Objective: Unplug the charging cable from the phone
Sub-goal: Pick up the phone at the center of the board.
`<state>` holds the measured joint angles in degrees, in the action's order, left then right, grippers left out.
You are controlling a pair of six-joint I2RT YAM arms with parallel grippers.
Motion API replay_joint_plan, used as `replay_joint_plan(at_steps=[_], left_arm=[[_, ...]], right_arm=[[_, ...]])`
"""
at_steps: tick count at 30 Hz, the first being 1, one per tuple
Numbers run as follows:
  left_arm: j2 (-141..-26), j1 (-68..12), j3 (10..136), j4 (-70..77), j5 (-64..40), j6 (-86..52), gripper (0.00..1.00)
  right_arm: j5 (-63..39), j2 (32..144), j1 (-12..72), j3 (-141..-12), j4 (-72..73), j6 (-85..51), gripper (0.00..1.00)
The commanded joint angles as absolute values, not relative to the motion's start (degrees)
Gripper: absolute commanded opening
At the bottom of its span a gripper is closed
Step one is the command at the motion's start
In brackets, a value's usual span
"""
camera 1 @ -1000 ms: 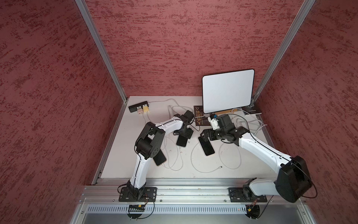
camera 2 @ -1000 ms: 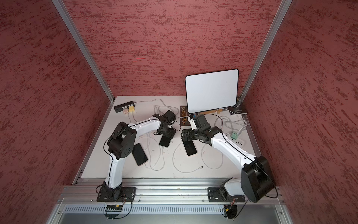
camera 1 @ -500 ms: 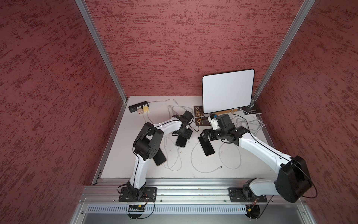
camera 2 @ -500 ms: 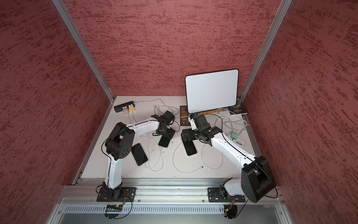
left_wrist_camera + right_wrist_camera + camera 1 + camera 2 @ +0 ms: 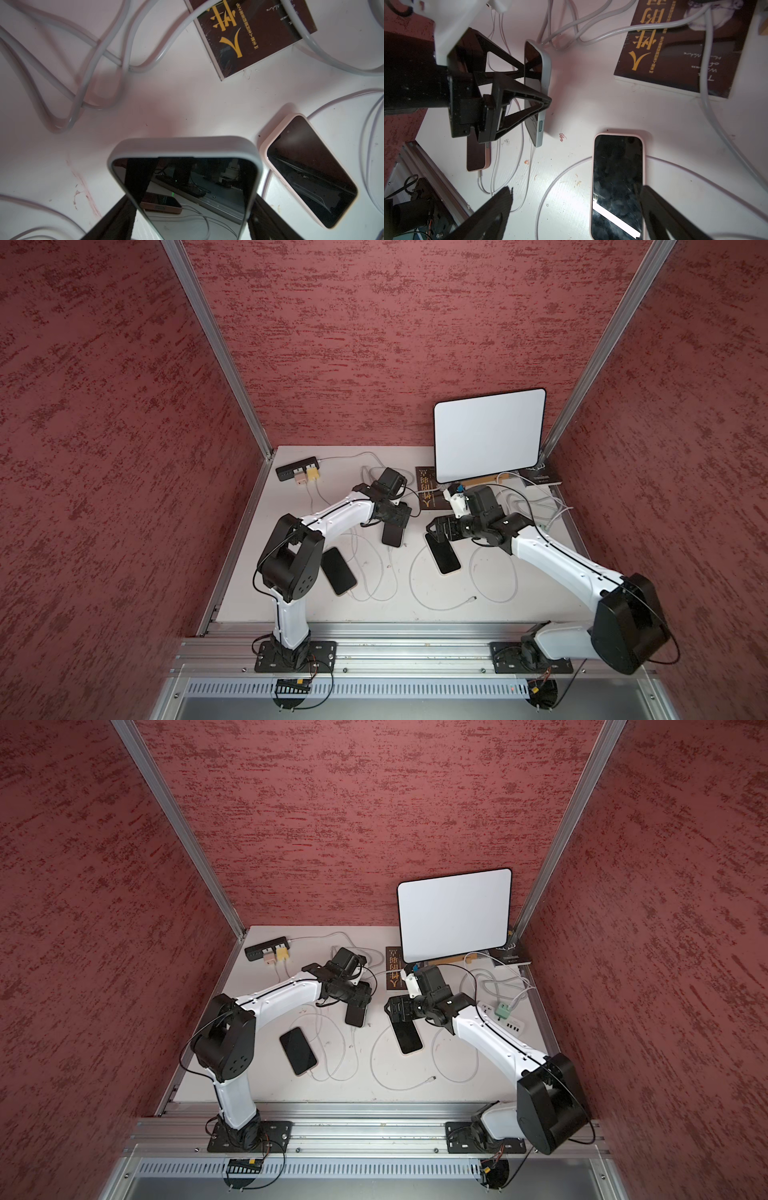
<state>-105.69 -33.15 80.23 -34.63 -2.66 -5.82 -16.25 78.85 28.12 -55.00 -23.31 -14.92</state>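
While the left gripper (image 5: pixel 191 197) clamps the grey-cased phone (image 5: pixel 545 68) by its long edges, the phone is tilted on edge near the book (image 5: pixel 664 68). The right gripper (image 5: pixel 576 192), jaws spread, hovers above the pink-cased phone (image 5: pixel 617 176).

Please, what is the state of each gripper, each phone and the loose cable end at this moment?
left gripper: shut on grey-cased phone
right gripper: open, over pink-cased phone
grey-cased phone: held tilted, screen dark
pink-cased phone: lying flat, screen dark
peach-cased phone: lying flat, charging cable plugged in
loose cable end: unplugged
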Motion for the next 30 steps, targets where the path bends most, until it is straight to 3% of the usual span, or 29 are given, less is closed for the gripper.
replay_joint_plan(at_steps=[1,16,30], left_arm=[[-101.58,-32.55,79.06,-30.49,-4.16,-6.80,0.37],[-85.65,-29.07,69.19,-18.90,-11.88,-9.36,0.18],[-73.92,-24.33,59.11,-5.41,-20.58,-13.70,0.16]], right_arm=[[-18.72,77.74,28.01,-53.79,-18.67,-13.92,0.99],[-25.09,76.37,29.92,-47.48,-5.44,-11.34,0.99],[-29.08,77.25,34.00,-43.68,4.63,-13.47,0.99]])
